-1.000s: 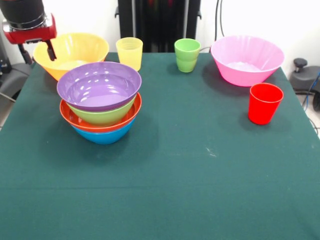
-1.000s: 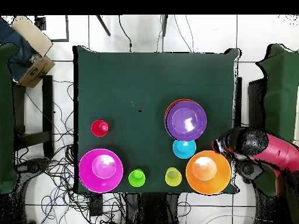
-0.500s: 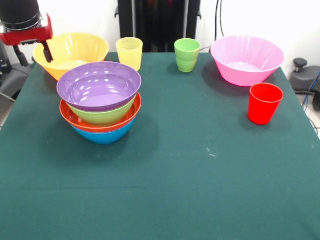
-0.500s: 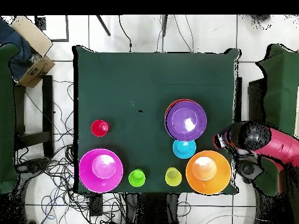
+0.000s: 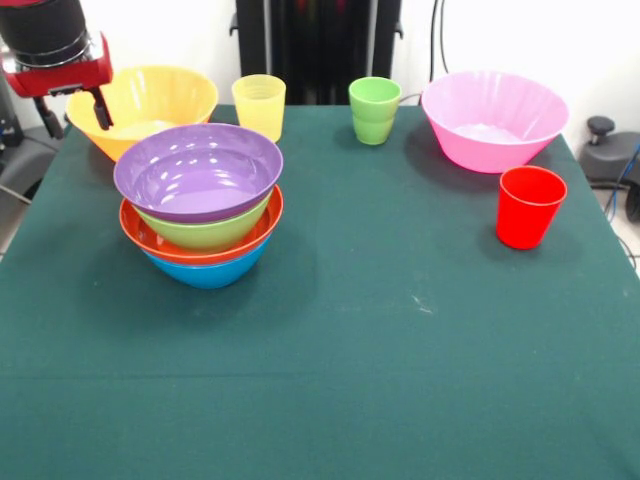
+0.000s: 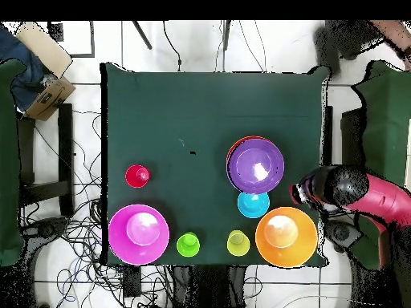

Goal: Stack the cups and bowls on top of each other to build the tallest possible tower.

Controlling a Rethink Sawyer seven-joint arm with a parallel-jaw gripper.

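Observation:
The tower [image 5: 200, 200] stands left of centre: big blue bowl at the bottom, then red-orange, green, and purple on top; it also shows in the overhead view [image 6: 255, 164]. The small blue bowl [image 6: 253, 204] sits between the tower and the yellow-orange bowl [image 5: 142, 105], hidden in the front view. The pink bowl [image 5: 495, 118], yellow cup [image 5: 259, 105], green cup [image 5: 374, 109] and red cup [image 5: 529, 205] stand apart on the cloth. My gripper [image 5: 72, 113] is open and empty, hanging at the yellow-orange bowl's outer rim by the table's edge [image 6: 309, 192].
The green tablecloth [image 5: 400, 330] covers the whole table. A cardboard box [image 6: 44, 48] lies off the table's corner. Green-draped furniture [image 6: 384, 104] stands beside the table, near my arm [image 6: 377, 202].
My gripper drew a little away from the yellow-orange bowl, then came back toward its rim and slightly down. The bowls and cups have not moved.

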